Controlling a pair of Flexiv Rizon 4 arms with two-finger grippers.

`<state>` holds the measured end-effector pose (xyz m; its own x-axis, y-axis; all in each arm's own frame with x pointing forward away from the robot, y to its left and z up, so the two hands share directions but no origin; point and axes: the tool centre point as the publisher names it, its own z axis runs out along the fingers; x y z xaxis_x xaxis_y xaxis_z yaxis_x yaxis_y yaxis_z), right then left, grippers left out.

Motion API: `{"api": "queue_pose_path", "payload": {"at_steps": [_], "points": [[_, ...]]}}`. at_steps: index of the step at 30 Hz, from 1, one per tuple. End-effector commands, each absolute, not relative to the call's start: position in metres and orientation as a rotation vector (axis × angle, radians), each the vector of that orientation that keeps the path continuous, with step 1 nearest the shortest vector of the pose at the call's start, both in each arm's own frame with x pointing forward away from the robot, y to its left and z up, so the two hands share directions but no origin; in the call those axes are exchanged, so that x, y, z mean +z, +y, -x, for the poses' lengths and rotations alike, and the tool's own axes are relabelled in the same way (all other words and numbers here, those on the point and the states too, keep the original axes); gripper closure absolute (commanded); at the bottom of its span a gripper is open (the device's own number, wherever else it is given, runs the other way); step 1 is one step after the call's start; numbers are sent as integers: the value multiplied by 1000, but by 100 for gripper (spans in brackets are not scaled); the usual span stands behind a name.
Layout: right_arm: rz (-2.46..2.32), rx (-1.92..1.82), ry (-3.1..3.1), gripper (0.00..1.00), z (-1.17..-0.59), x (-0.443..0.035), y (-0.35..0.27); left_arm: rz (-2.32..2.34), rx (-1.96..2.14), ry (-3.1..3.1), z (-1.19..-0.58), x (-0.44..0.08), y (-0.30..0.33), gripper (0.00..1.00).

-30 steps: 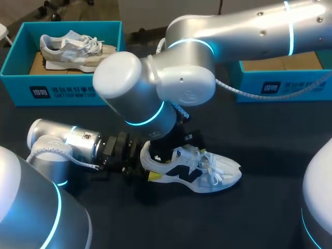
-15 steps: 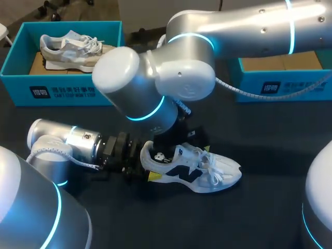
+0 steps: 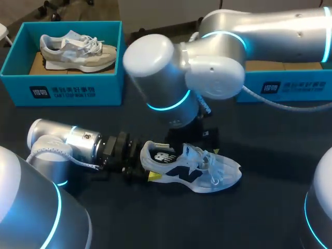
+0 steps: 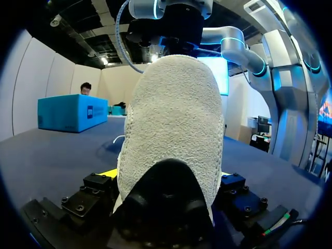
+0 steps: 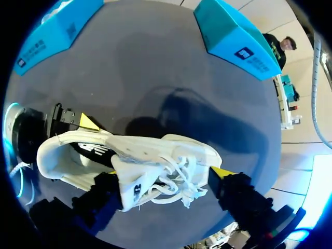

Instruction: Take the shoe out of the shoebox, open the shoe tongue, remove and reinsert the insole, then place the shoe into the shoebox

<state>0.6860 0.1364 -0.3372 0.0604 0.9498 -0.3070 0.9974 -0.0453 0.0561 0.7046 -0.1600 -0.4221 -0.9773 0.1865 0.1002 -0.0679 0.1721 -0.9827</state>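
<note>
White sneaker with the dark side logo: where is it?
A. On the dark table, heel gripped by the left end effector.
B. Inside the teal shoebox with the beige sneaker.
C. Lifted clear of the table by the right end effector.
A: the white sneaker rests on its sole on the dark table, and the left end effector clamps its heel from both sides.

Soft overhead light, faint shadow beside the shoe [image 3: 207,171] on the dark table [image 3: 270,207], sheen on the right arm [image 3: 270,31].
</note>
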Motion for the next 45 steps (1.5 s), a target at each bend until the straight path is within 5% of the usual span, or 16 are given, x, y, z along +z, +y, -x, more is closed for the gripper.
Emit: {"api": "queue_pose_path", "payload": {"at_steps": [1,9,23,30,45], "points": [[-2381,-122,1690,29,-680,-337,133,116,1900,-2244,-705,-425,-162,100],[-2401,-100,1778,51,-680,-339,149,116,1900,-2244,-705,-425,-162,100],[-2411,-56,1877,58,-676,-330,159,116,1900,-2244,-705,-425,-162,100],[-2415,-31,1939,100,-681,-333,153,116,1900,-2244,-705,-425,-162,100],[-2381,294,2183,100,-664,-318,95,116,1900,-2244,-705,-425,-162,100]]}}
